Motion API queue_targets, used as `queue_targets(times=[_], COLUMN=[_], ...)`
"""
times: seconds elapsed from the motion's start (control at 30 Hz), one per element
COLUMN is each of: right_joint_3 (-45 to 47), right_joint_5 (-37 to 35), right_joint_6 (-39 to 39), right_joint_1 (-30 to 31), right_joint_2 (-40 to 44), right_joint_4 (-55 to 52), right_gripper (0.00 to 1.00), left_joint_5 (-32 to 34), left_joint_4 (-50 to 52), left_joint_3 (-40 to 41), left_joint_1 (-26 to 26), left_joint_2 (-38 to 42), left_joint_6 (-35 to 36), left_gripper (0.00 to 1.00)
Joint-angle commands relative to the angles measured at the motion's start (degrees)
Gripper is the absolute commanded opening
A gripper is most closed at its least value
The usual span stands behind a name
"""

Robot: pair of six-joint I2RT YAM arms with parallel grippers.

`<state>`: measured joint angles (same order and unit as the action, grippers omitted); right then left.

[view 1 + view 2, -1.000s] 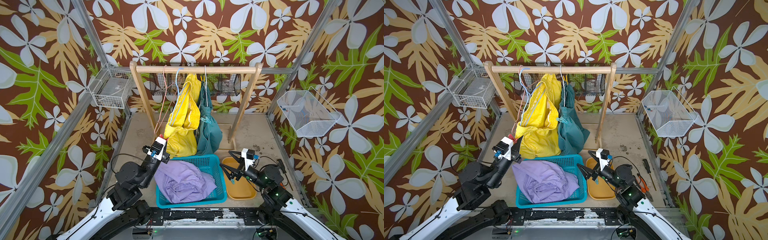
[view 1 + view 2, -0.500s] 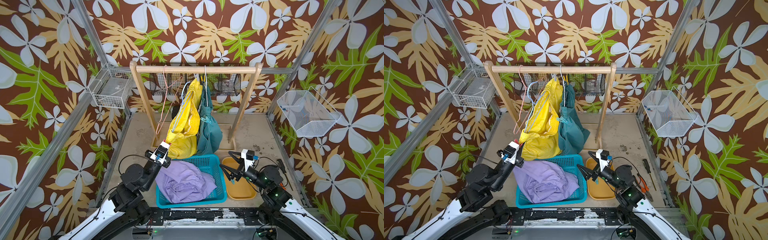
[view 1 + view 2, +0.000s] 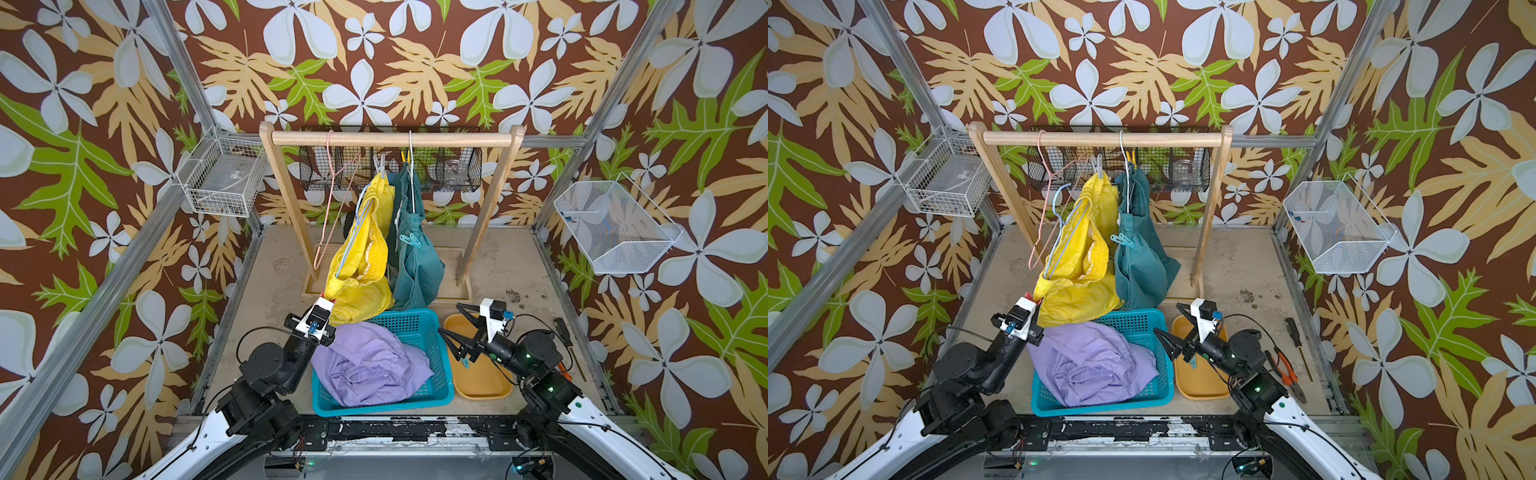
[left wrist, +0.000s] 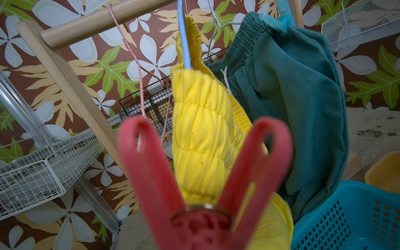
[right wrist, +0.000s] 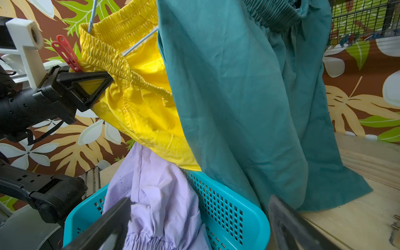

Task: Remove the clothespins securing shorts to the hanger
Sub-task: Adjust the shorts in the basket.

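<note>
Nearest you, at the worktop's near edge, the lilac shorts [image 3: 370, 370] lie loose in the blue basket [image 3: 441, 374], on no hanger. What looks like a blue clothespin [image 3: 465, 363] lies in the yellow tray [image 3: 484, 388] beside it. Your right gripper [image 3: 449, 318] hangs over the tray's far end, jaws spread wide and empty.

Your left gripper [image 3: 327, 300], just past the basket's far left corner, is clenched on the red clothespin [image 5: 66, 53] at the low corner of the yellow shorts [image 3: 361, 266]. The left wrist view shows the pin's two legs splayed towards the waistband, but you cannot tell whether its nose grips the fabric. The step in hand looks like pulling this pin off.

Next, watch the cloth. If it follows the pin, pinch the legs harder, or draw back along the pin's length. Once it is free, the tray seems the place for it.

Further back, the yellow shorts drape on a blue hanger [image 3: 358, 224], touching the green shorts [image 3: 417, 262], which carry a teal clothespin [image 3: 409, 240]. Under the wooden rail [image 3: 390, 139] at the far edge, a pale clothespin [image 3: 380, 164] and a yellow clothespin [image 3: 407, 157] remain.
</note>
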<state>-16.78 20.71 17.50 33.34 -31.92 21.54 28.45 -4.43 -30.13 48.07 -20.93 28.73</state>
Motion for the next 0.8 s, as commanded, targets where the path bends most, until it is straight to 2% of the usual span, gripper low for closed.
queue_targets(times=[0.0, 0.27, 0.43, 0.6, 0.77], right_joint_3=[0.75, 2.25, 2.8, 2.65, 1.16], right_joint_5=[-0.58, -1.14, -1.64, -1.89, -4.2], right_joint_6=[-0.34, -0.04, -0.28, -0.9, -3.11], right_joint_1=[0.06, 0.19, 0.23, 0.96, 3.57], right_joint_2=[-0.46, -1.05, -0.84, -1.04, -2.59], right_joint_4=[3.31, 5.42, 6.34, 6.89, 6.36], right_gripper=[1.0, 1.0, 1.0, 1.0, 1.0], left_joint_5=[-1.72, -4.18, -5.32, -5.4, -5.68], left_joint_4=[-8.31, -17.92, -22.25, -27.31, -27.97], left_joint_3=[1.87, 7.48, 7.98, 6.31, -0.88], left_joint_1=[-0.01, 0.0, 0.0, -0.06, -0.02], left_joint_2=[2.59, 9.46, 10.12, 8.02, 1.69], left_joint_6=[2.98, 6.98, 9.38, 9.25, 8.09], left_gripper=[0.0, 0.0, 0.0, 0.0, 0.0])
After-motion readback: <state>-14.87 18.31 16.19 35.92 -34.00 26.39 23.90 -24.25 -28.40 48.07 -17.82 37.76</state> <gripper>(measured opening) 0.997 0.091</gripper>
